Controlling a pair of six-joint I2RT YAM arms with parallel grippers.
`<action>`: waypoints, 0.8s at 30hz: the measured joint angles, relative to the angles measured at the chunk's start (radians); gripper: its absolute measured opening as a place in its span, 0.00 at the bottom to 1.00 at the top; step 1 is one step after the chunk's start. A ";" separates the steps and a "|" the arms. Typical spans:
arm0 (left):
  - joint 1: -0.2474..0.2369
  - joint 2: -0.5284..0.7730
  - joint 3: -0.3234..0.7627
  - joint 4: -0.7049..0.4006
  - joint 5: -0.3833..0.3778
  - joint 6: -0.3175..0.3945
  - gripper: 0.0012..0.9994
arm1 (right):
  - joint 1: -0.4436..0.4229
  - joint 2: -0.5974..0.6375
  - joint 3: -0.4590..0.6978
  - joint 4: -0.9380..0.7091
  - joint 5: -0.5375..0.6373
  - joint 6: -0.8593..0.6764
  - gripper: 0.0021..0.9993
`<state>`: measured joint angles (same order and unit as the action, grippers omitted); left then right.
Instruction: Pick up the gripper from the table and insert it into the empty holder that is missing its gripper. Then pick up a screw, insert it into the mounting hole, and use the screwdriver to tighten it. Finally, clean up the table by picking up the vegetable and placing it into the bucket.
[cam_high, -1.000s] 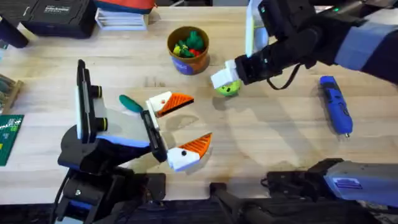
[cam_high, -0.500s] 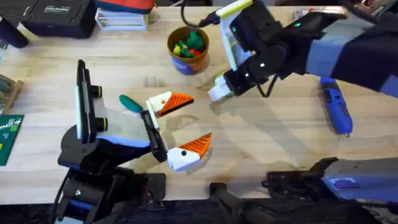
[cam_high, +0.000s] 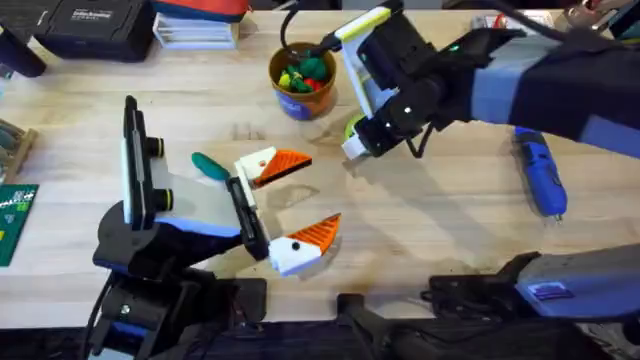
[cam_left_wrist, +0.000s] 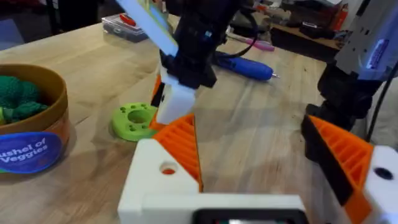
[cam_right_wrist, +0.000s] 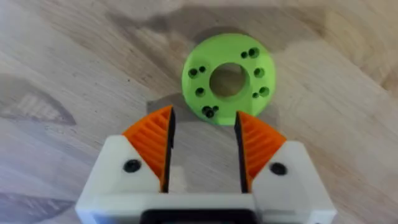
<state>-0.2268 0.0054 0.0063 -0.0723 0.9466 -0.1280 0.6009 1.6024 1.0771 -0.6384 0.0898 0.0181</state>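
Hovering my right gripper (cam_right_wrist: 202, 146) just short of the lime-green ring disc (cam_right_wrist: 228, 78), fingers parted with nothing between them. My left gripper (cam_high: 283, 208) sits spread wide and empty too. Teal vegetable (cam_high: 209, 165) lies on the table (cam_high: 420, 230) just beside its upper finger, possibly touching. Bucket (cam_high: 302, 78) stands farther back; blue screwdriver (cam_high: 539, 172) lies well off to the right.

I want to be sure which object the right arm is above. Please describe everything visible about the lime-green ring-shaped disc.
The lime-green disc is a flat, round ring of matte plastic with a large centre hole and several small dark holes around it. It lies flat on the wooden table, near the bucket. The right gripper hovers just over its edge, fingers open, holding nothing; whether it touches the disc is unclear.
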 joint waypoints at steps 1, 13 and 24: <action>0.000 0.000 0.000 0.000 0.000 0.000 0.99 | 0.001 0.011 0.000 0.003 0.000 0.000 0.50; 0.000 0.000 0.000 0.000 0.000 0.000 0.99 | 0.003 0.058 0.000 0.018 0.019 0.000 0.23; 0.000 0.000 0.000 0.000 0.000 0.000 0.99 | 0.003 0.057 0.002 0.023 0.026 0.000 0.01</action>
<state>-0.2268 0.0055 0.0063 -0.0723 0.9466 -0.1280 0.6041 1.6596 1.0786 -0.6159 0.1158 0.0177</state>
